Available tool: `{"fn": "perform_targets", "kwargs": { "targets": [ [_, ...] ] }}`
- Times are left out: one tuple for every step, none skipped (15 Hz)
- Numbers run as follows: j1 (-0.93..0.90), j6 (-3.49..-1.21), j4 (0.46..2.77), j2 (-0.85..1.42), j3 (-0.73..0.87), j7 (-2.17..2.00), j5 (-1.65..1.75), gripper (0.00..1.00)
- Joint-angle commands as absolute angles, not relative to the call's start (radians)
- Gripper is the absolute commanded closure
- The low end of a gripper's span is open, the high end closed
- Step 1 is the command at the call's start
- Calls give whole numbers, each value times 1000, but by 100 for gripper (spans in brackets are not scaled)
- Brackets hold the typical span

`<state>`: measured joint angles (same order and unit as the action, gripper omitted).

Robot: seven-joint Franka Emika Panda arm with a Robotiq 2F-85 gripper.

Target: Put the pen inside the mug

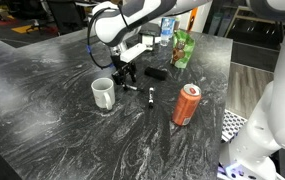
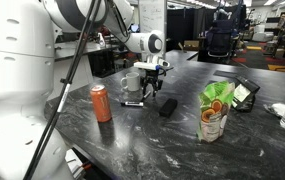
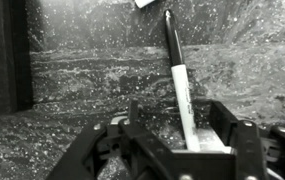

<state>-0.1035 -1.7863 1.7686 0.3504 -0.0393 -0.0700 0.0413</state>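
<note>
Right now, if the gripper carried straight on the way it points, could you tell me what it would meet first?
The gripper points down at the table; it would likely meet the pen first, lying between its open fingers in the wrist view. How much height is left is unclear.

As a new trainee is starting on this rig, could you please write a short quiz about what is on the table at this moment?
1. True or false: the pen is already inside the mug.
2. Which thing stands taller than the mug? A) the orange can B) the black block C) the black marker
3. Fill the gap: in the wrist view, the open claw is set astride the ___.
Key: 1 false, it lies on the table; 2 A; 3 pen.
</note>
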Motion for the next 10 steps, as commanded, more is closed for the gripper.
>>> {"fn": "perform_targets", "kwargs": {
  "targets": [
    [-109,-1757,1723,386,-43,-81,64,57],
    [-111,-1757,1722,385,-44,-81,65,65],
    [-113,-1754,1721,384,-45,-81,63,71],
    [-115,-1754,1719,384,-46,-83,62,79],
    [-116,-1757,1719,384,-45,-83,63,85],
    [-116,-1757,1719,384,-45,-83,61,92],
    [-115,-1757,1719,383,-44,-83,60,99],
    [-114,-1758,1720,382,-44,-83,59,100],
    [-112,-1759,1720,381,-44,-83,55,100],
    [-110,-1759,1721,378,-43,-82,51,97]
  ]
}}
